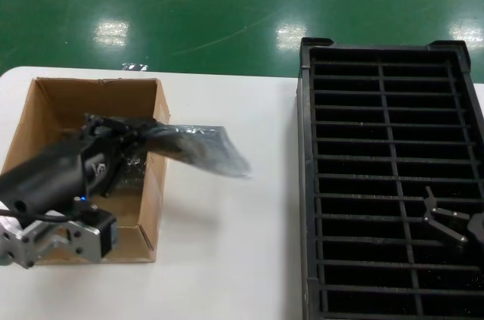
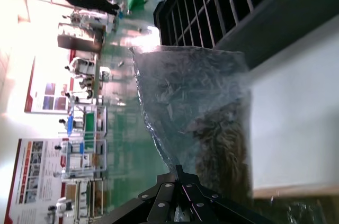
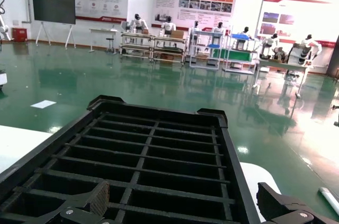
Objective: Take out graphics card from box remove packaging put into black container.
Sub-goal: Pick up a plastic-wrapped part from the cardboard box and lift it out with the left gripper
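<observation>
My left gripper (image 1: 121, 137) is shut on one end of the crinkly grey-blue packaging (image 1: 200, 147) and holds it above the brown box (image 1: 45, 104). The bag sticks out over the box's right wall, above the table. In the left wrist view the bag (image 2: 196, 102) hangs from my shut gripper (image 2: 180, 173). A dark shape shows through it, but I cannot make out the graphics card's bracket. My right gripper (image 1: 446, 218) is open and empty over the black container (image 1: 302, 184), and shows in the right wrist view (image 3: 185, 203) above the slots (image 3: 153, 150).
Glossy wrapped items (image 1: 134, 170) lie in the box under my left arm. The white table (image 1: 227, 244) lies between the box and the container. The green floor (image 1: 227, 2) is beyond the table's far edge.
</observation>
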